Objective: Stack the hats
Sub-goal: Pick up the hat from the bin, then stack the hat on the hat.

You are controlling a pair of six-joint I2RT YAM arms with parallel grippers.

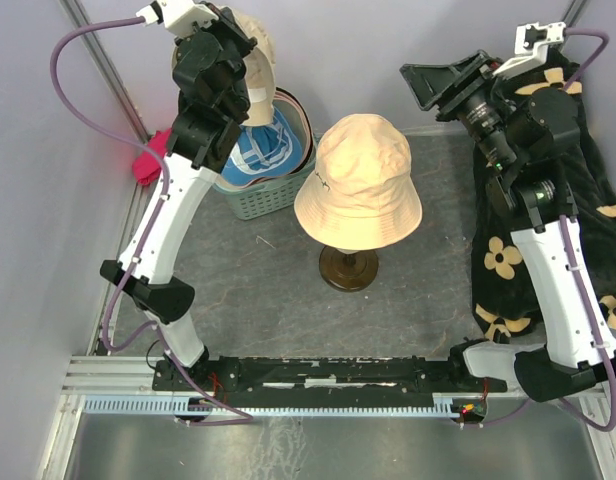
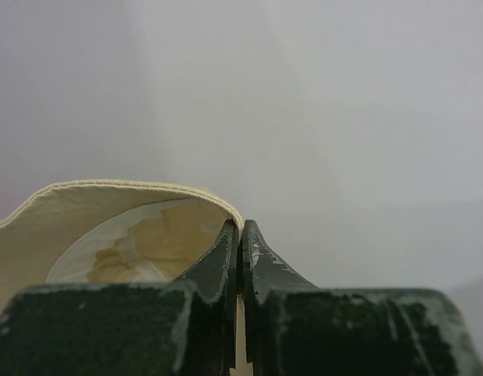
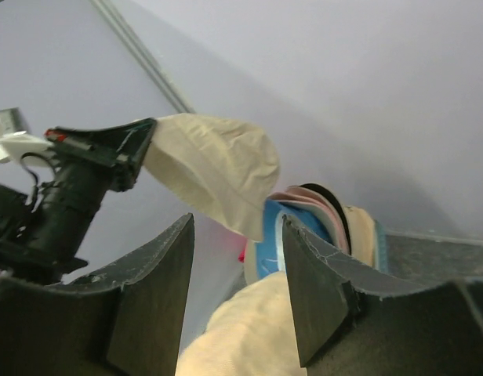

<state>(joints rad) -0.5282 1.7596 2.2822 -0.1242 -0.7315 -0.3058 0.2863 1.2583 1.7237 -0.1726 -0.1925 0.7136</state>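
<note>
A tan hat (image 1: 358, 180) sits crown-up on a wooden stand (image 1: 349, 268) at the table's middle; its crown (image 3: 241, 329) fills the bottom of the right wrist view. My left gripper (image 1: 238, 60) is raised at the back left, shut on the brim of a cream hat (image 1: 258, 55), which hangs from it above the basket. In the left wrist view the jaws (image 2: 241, 227) pinch the cream brim (image 2: 108, 227). Blue (image 1: 266, 145), pink (image 3: 304, 200) and black (image 3: 328, 205) hats lie stacked in the teal basket (image 1: 258, 200). My right gripper (image 1: 416, 88) hovers open, empty, right of the stand.
A large black cloth with beige flowers (image 1: 588, 200) is draped at the right, behind the right arm. A small magenta cloth (image 1: 148, 165) lies at the left wall. Grey walls close in the back and left.
</note>
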